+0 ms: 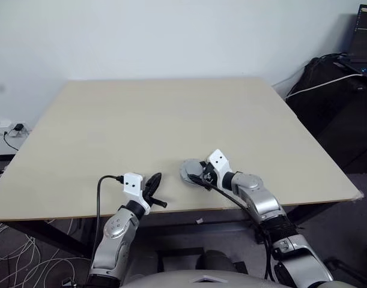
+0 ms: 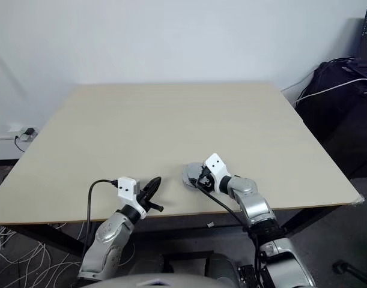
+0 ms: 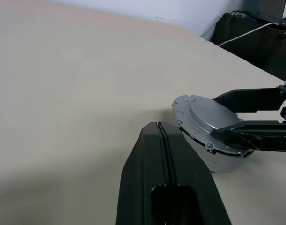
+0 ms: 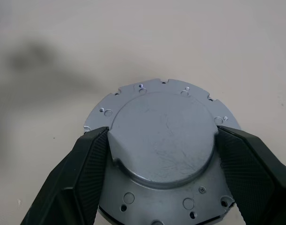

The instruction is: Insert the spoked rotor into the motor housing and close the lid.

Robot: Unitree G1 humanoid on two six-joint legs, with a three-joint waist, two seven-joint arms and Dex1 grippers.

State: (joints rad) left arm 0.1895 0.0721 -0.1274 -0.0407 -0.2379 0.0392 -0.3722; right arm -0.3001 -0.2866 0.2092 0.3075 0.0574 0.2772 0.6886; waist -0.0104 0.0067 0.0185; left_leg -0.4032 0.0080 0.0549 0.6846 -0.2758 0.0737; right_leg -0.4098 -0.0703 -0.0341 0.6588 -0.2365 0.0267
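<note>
The right pincer (image 4: 162,174) stands wide, its two black fingers (image 4: 75,173) pressed against opposite sides of the raised centre of the silvery-grey round metal lid (image 4: 161,140), clamped on it. The lid sits flat near the front edge of the pale wooden desk (image 1: 171,114), on a round body of its own width. The left pincer (image 1: 152,187) has its fingers together and empty, and hovers just beside the lid, apart from it.

By the look of it, the closing step is in hand: the lid appears seated, so the next move probably calls for pressing or turning it home, then letting go without dragging it askew.

The copper-wound motor housing and the black-rimmed, silver-spoked rotor are hidden, presumably beneath the lid; whether the rotor is inside cannot be told. The lid's near edge is cut off in the right wrist view.
</note>
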